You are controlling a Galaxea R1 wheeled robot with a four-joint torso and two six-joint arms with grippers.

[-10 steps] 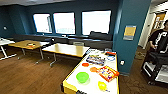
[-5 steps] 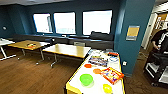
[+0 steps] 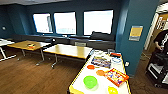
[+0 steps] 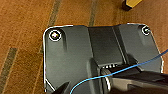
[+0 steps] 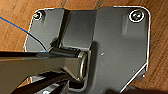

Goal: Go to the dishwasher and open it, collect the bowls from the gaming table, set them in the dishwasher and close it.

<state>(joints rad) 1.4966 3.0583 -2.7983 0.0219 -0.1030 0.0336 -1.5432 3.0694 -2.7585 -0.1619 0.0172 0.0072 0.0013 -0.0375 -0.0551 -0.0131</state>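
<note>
The gaming table [image 3: 103, 86], with a white top and a thin yellow edge, runs away from me at the lower middle of the head view. On its near end sits a green bowl [image 3: 90, 81]. Two orange bowls lie further along, one [image 3: 100, 72] just beyond the green one and the other [image 3: 90, 67] behind it. The dishwasher is out of view. Both wrist views look down past the robot's own dark plates onto brown carpet, and I cannot make out the fingers there.
A colourful box [image 3: 116, 76], a yellow item [image 3: 112, 90] and a flat printed box [image 3: 101, 61] share the white top. Wooden-topped tables [image 3: 68, 50] stand to the left under the windows. A teal pillar [image 3: 136, 37] rises at right, with a person [image 3: 160, 40] by a dark cart beyond.
The camera has moved closer to the white table, which now shows larger and lower in the picture. The bowls lie as before.
</note>
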